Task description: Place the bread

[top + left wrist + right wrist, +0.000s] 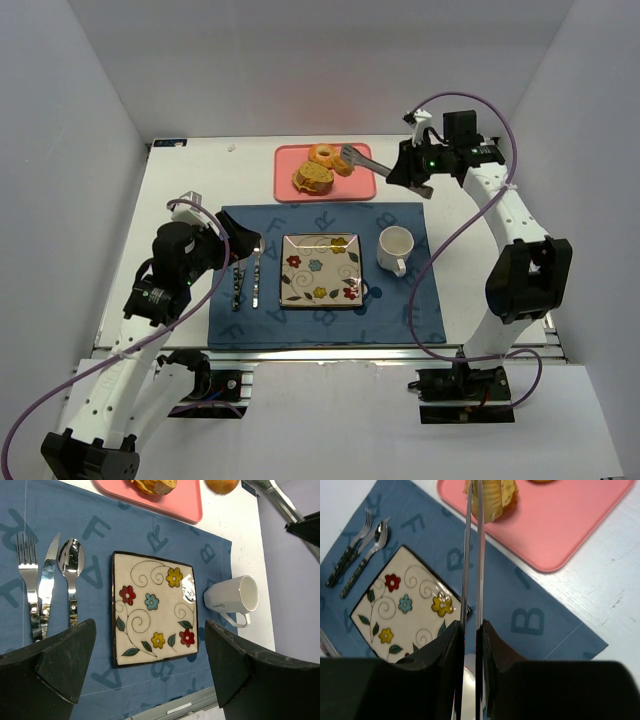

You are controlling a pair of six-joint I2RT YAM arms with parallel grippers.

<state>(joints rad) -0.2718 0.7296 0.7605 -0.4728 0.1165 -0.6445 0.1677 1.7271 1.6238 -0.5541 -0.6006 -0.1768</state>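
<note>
Top external view: white table; blue lettered placemat at centre, carrying a square floral plate, a white mug just right of it, and fork, knife and spoon just left of it; pink tray beyond the placemat's far edge, holding the bread, a toasted chunk with a ring-shaped piece beside it; right gripper at the tray's right end, clamped on metal tongs whose tips lie over the tray near the bread; left gripper above the cutlery.

Left wrist view: left gripper fingers spread wide, nothing between them; plate, cutlery and mug below; bread on the tray at the top edge; tongs entering at upper right.

Right wrist view: right gripper fingers pressed against both tong arms, arms nearly together; tips reach a yellow-brown bread piece over the tray; whether the tips actually clamp it cannot be told.
</note>
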